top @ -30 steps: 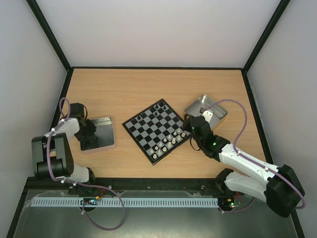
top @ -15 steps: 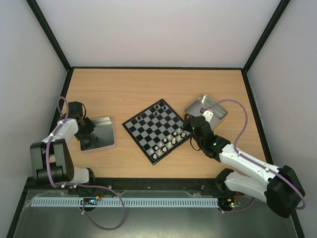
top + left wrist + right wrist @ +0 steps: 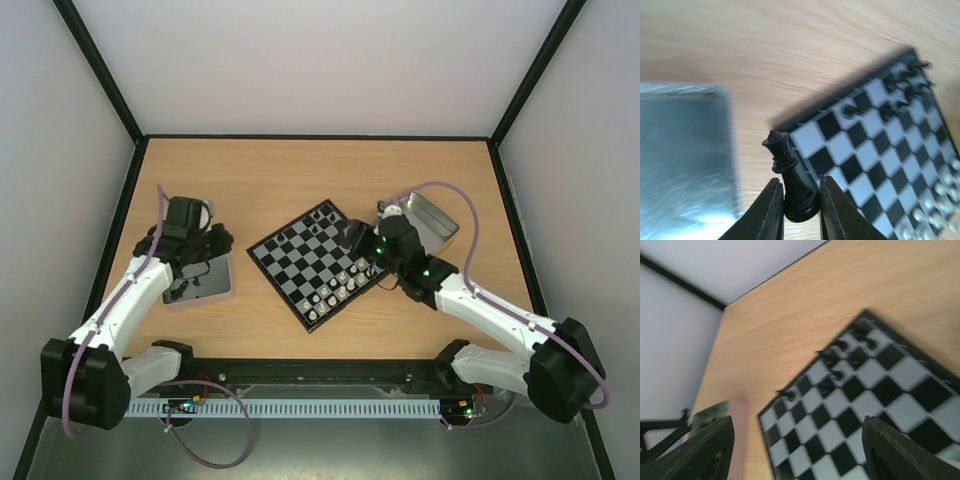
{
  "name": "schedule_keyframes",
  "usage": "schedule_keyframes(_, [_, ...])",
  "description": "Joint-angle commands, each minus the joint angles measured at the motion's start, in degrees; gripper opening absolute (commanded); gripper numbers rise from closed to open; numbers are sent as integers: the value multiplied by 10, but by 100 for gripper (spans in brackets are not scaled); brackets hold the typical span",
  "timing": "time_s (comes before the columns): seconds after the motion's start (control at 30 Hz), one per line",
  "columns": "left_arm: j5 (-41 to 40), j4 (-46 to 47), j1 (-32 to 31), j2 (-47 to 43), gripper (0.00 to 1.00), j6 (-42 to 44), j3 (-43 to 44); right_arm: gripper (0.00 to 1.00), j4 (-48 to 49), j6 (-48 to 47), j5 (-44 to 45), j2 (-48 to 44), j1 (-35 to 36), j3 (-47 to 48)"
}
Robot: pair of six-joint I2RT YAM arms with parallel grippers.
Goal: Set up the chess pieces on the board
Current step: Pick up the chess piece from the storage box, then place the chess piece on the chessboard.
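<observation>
Black chess piece [image 3: 790,175] in left claw [image 3: 801,206], long axis aslant, crown up-left

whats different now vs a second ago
The left pincer closed on a black chess piece and lifted off the left tin, turning toward the board. The right pincer opened, empty, and moved from the board's right edge further over it. The board, the left tin, the right tin and the chess pieces standing on the board stayed put.
</observation>
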Motion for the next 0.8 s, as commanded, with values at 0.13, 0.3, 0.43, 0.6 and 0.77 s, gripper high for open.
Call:
schedule_keyframes(0.13, [54, 91, -161, 3, 14, 138, 53, 74, 6, -24, -244, 77, -4, 147])
schedule_keyframes(0.3, [65, 136, -233, -7, 14, 253, 56, 73, -7, -45, -285, 112, -4, 190])
schedule_keyframes(0.43, [133, 211, -247, -56, 13, 350, 19, 70, -18, -54, -321, 131, -4, 206])
schedule_keyframes(0.6, [164, 245, -250, -94, 16, 440, -7, 66, -27, -68, -365, 140, -3, 217])
schedule_keyframes(0.77, [195, 194, -249, -81, 17, 524, 15, 63, -3, -62, -423, 140, -4, 214])
